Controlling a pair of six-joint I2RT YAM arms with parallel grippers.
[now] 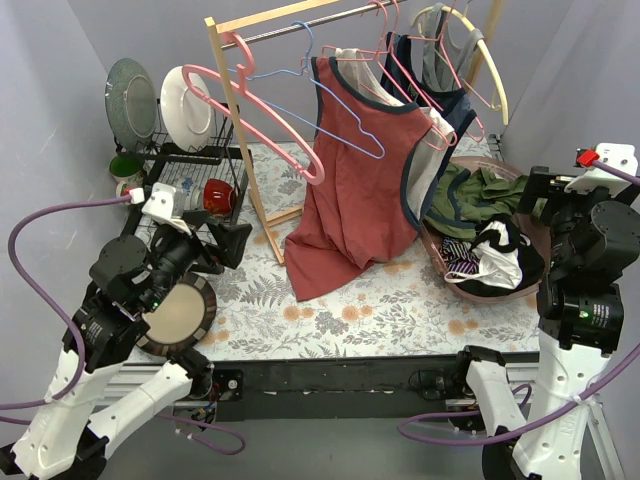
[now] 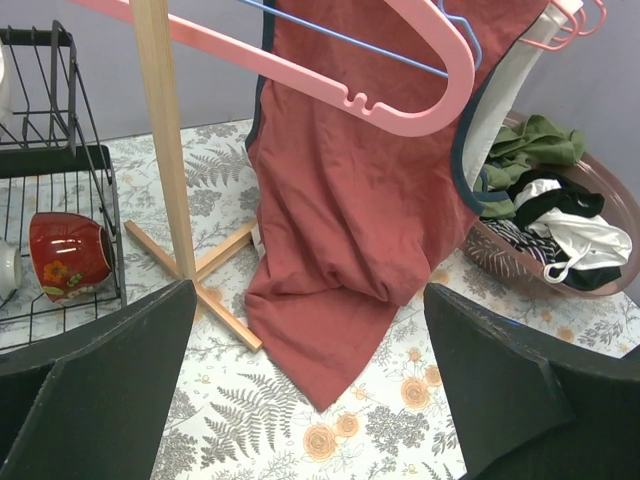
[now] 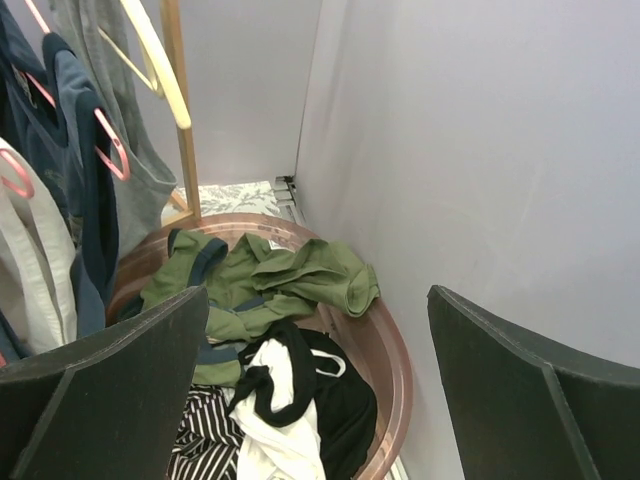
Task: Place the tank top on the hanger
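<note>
Left wrist view: the left gripper (image 2: 310, 290) has its two dark fingers spread wide with nothing between them, above the fern-and-flower table (image 2: 400, 420). Right wrist view shows the same for the right gripper (image 3: 318, 291): its fingers are far apart and hold nothing, over the round brown basket (image 3: 392, 365) at the table's right side.

Nearest in that basket lie a black and white garment (image 3: 290, 400) and a striped cloth (image 3: 205, 435). Behind them, in the far half of the basket, the tank top (image 3: 290, 275) lies crumpled, its olive cloth folded over itself with a strip of dark trim showing. Neither gripper touches it.

On the left of the table, a tan plate (image 1: 180, 310) lies flat under the left arm. Beyond it stands a black dish rack (image 1: 190, 170) holding a red cup (image 2: 68, 255).

Further back stands the wooden clothes rack (image 2: 165, 150). A rust-red tank top (image 2: 340, 200) hangs from it, its hem reaching the table. The hanger (image 2: 350, 40) hangs by its hook from the rack's rail (image 1: 300, 28). Its thin blue wire crosses in front of the red cloth and behind a thick pink hanger (image 2: 400, 110). It is well apart from the tank top in the basket. At the rail's far right end hangs a cream hanger (image 1: 490, 70).
</note>
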